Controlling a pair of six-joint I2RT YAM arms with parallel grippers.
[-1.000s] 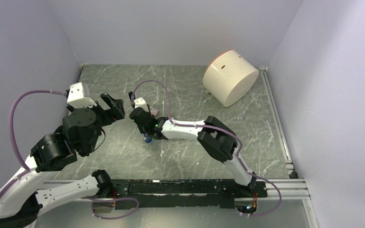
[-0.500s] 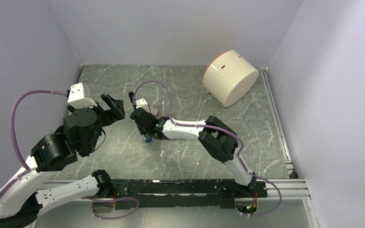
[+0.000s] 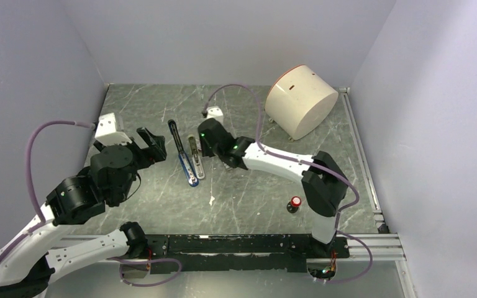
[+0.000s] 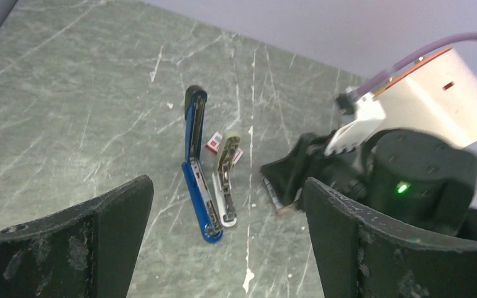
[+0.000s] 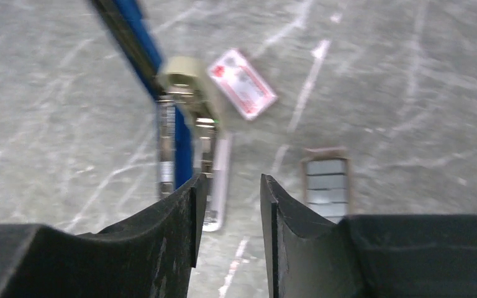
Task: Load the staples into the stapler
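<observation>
On the grey marbled table (image 3: 248, 186) the largest thing is a cream drum (image 3: 301, 99) tipped on its side at the upper right of the overhead view; what it holds cannot be seen. The left gripper (image 3: 153, 144) hangs left of centre, jaws spread wide and empty. The right gripper (image 5: 231, 180) hovers at centre with only a narrow gap between its jaws and nothing in it. The stapler (image 4: 192, 136) lies hinged open at the middle of the overhead frame, its long axis running from upper left to lower right, with a smaller beige-and-white open stapler just beside it. Whether its silver channel holds anything cannot be told. In the right wrist view the staples' red-and-white box (image 5: 242, 84) lies above the jaws. The grey staple block (image 5: 326, 183) sits in a small tray at lower right, just right of the fingers and lengthwise parallel to them. The right arm is clearly nearer, so I judge that it must shift rightward. A red-capped knob (image 3: 295, 203) stands well apart.
</observation>
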